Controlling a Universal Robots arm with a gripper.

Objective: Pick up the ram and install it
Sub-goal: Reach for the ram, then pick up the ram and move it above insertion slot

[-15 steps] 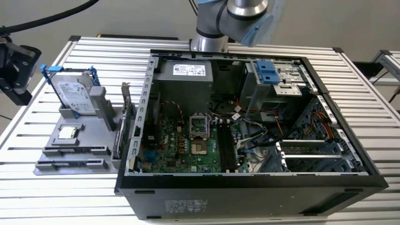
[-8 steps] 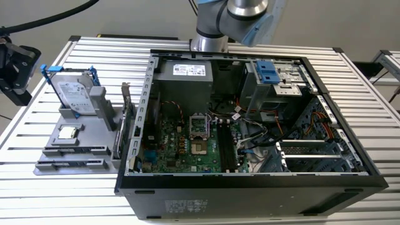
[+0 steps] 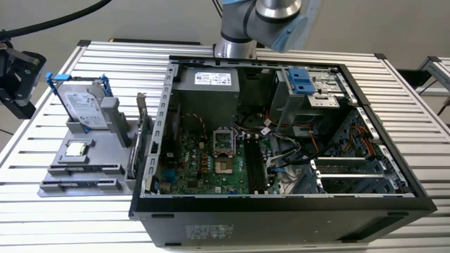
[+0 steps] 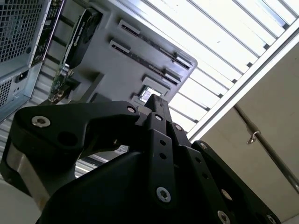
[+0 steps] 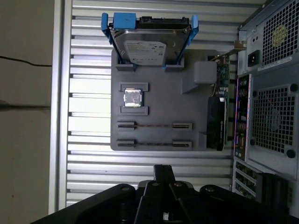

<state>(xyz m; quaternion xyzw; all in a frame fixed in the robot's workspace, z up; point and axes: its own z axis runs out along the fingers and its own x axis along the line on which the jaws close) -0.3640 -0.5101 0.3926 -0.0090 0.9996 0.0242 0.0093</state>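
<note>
1. Pincer: closed, empty; I see it off the slotted end of the gray holder.
2. Ram: on edge in a holder slot, beside the processor chip.
3. Open computer case: alongside holder.

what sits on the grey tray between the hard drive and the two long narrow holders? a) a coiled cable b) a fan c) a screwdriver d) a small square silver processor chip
d: in the first wrist view the processor chip lies in a square recess of the grey tray, between the hard drive and the long holders.
</note>
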